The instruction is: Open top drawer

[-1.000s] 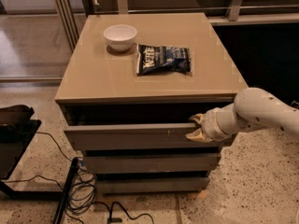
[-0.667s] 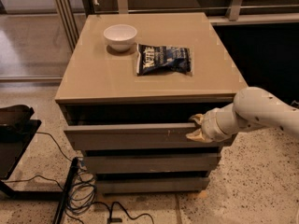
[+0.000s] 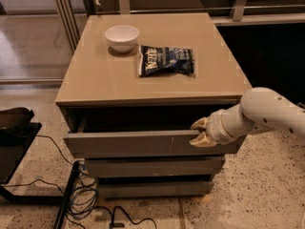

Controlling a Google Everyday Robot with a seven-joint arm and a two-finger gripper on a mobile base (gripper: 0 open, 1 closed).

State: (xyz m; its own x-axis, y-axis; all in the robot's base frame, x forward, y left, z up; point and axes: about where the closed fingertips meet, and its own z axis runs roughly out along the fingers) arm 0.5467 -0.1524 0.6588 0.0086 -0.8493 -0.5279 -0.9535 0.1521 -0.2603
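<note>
The top drawer point(image 3: 133, 144) is a wide grey-taupe handleless front with small pale scratches right of centre. It stands pulled out a short way from the cabinet, with a dark gap behind it. My gripper point(image 3: 200, 132), on a white arm coming in from the right, is at the right part of the drawer's top edge. Its tan fingers point(image 3: 202, 140) are closed over that edge, one behind the front and one before it.
On the cabinet top point(image 3: 95, 75) sit a white bowl point(image 3: 122, 36) and a dark chip bag point(image 3: 166, 60). Two narrower grey drawer fronts point(image 3: 152, 166) lie below. Cables point(image 3: 83, 194) and a black stand point(image 3: 14, 137) lie on the floor at left.
The drawer front and my gripper have edged very slightly outward. Nothing else has moved.
</note>
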